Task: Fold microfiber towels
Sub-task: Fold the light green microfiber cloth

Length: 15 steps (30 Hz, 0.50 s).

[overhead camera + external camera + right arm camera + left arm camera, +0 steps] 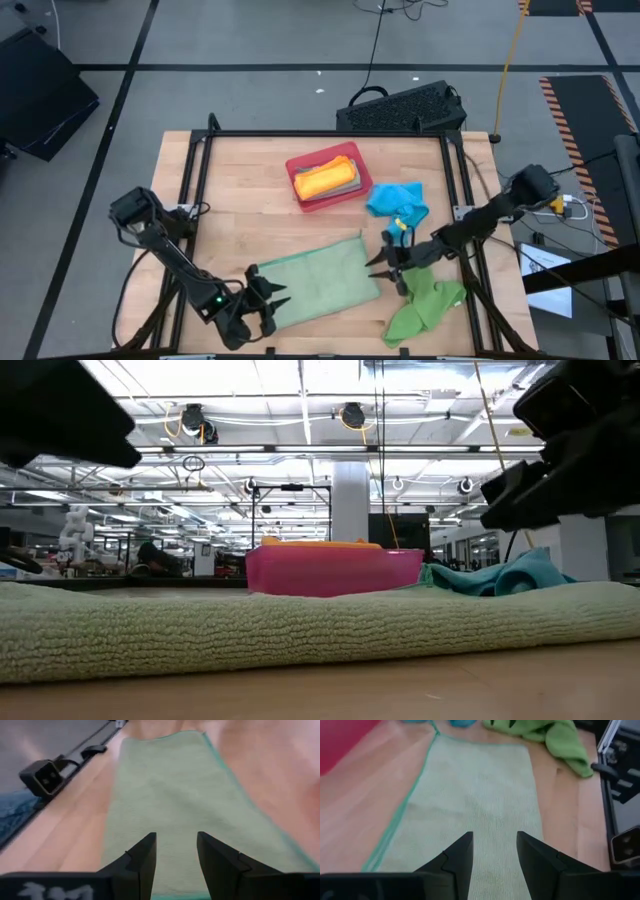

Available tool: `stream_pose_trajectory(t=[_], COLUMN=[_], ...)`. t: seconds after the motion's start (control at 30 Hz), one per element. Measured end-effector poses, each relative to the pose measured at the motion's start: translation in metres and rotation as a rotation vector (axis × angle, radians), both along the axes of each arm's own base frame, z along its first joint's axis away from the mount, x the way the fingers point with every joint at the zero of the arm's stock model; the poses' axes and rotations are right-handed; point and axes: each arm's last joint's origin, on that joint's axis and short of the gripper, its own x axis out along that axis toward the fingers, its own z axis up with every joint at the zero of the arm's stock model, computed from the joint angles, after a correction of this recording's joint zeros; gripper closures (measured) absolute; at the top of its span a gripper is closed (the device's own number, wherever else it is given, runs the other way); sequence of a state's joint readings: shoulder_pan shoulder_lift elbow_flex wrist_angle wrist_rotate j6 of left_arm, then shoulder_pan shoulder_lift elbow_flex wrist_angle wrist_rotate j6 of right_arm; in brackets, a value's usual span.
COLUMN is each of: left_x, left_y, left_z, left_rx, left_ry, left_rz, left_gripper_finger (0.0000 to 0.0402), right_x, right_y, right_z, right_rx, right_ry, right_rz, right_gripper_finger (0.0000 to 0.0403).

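Note:
A sage green towel [322,280] lies flat on the wooden table as a long folded strip, also seen in the low view [300,630]. My left gripper [283,296] stands open at the strip's near left end, its fingers over the cloth [485,795]. My right gripper [376,268] stands open at the strip's far right end, over the same cloth [170,790]. A bright green towel [425,305] lies crumpled at the near right. A bright blue towel [397,200] lies bunched beside the red tray [300,165], which holds an orange towel [325,178] on a grey one.
The black frame rails [195,190] run along the table's left and right sides. A black case with a handle lies beyond the far edge. Bare wood [250,215] shows between the tray and the sage towel.

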State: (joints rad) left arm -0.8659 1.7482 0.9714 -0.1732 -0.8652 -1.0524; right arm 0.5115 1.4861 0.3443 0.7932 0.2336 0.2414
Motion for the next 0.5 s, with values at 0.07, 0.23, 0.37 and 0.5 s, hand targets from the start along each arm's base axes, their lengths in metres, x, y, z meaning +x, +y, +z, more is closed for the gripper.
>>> stream_pose_trajectory(t=[0.07, 0.23, 0.37, 0.5], left_x=[0.002, 0.008, 0.009, 0.000], left_y=[0.000, -0.006, -0.010, -0.009], left_z=[-0.005, -0.011, -0.017, -0.036], left_rx=[-0.008, -0.008, 0.000, -0.003], left_ry=[0.022, 0.050, 0.070, 0.192], left_rz=[-0.007, -0.025, -0.041, -0.021], left_gripper_finger=[0.0250, 0.0250, 0.0250, 0.0250], right_x=[0.001, 0.010, 0.015, 0.016], right_y=[0.005, 0.016, 0.020, 0.021], right_z=[-0.007, -0.027, -0.044, -0.050], right_rx=[0.016, 0.011, -0.022, -0.013], right_ry=[-0.001, 0.047, 0.108, 0.136], right_rz=[0.010, 0.017, 0.021, 0.006], right_gripper_finger=[0.0271, 0.0287, 0.0311, 0.0333])
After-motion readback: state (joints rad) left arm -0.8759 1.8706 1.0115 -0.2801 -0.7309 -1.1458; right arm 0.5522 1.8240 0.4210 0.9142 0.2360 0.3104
